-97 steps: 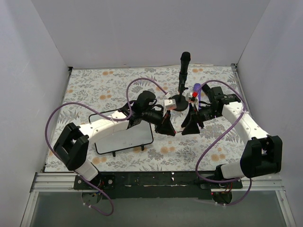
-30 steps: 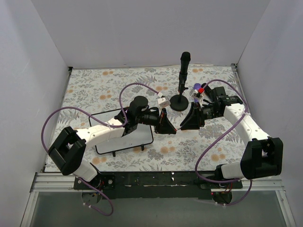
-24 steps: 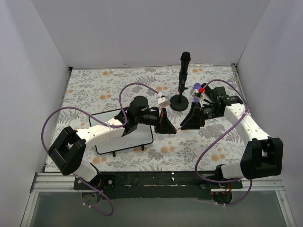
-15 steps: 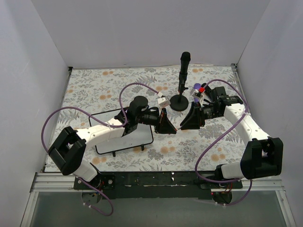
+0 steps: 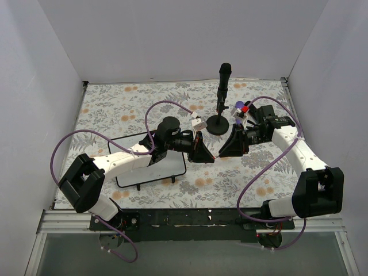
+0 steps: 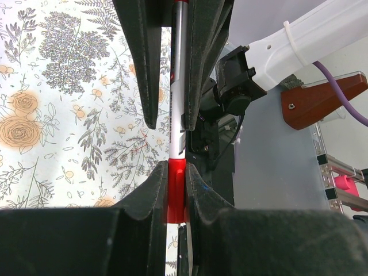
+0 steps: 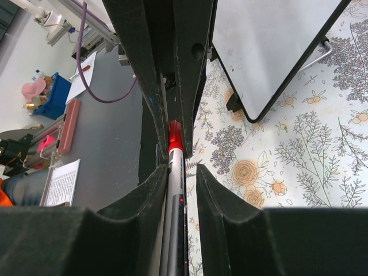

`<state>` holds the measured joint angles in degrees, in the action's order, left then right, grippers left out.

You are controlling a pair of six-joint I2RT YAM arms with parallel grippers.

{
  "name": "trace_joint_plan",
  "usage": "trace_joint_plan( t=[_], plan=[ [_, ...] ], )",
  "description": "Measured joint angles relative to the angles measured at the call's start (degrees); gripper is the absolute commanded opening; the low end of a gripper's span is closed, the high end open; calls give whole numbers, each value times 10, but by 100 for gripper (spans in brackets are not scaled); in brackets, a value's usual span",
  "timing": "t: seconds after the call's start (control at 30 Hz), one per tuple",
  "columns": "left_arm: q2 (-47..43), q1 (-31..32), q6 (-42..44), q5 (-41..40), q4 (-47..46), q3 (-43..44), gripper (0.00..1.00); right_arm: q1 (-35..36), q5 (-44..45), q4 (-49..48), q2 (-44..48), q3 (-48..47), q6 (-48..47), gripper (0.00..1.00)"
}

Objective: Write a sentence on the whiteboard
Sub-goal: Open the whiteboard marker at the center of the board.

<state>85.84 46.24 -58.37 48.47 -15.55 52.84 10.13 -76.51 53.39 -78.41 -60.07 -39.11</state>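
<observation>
Top cam: left claw (image 5: 210, 158), right claw (image 5: 223, 154) tip to tip, marker (image 5: 217, 157) between. Whiteboard (image 5: 150, 171) propped up on tablecloth (image 5: 115, 109), under left forearm.
Left wrist: fingers (image 6: 150, 190) clenched on marker's red end.
Right wrist: marker between fingers (image 7: 150, 190), gripped or loose, can't tell. Whiteboard upper right.

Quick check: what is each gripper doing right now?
Left gripper: closed on the marker.
Right gripper: jaws around the same marker; whether it grips cannot be told.

White walls (image 5: 172, 34), floral table cover (image 5: 115, 103); even light
</observation>
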Motion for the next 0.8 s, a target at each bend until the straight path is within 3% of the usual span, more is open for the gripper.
trace_joint_plan(
  t=[0.17, 0.43, 0.8],
  plan=[
    [2, 0, -2, 0, 0, 0, 0, 0, 0, 0, 0, 0, 0, 30],
    [2, 0, -2, 0, -2, 0, 0, 0, -2, 0, 0, 0, 2, 39],
    [2, 0, -7, 0, -8, 0, 0, 0, -2, 0, -1, 0, 2, 38]
  ],
)
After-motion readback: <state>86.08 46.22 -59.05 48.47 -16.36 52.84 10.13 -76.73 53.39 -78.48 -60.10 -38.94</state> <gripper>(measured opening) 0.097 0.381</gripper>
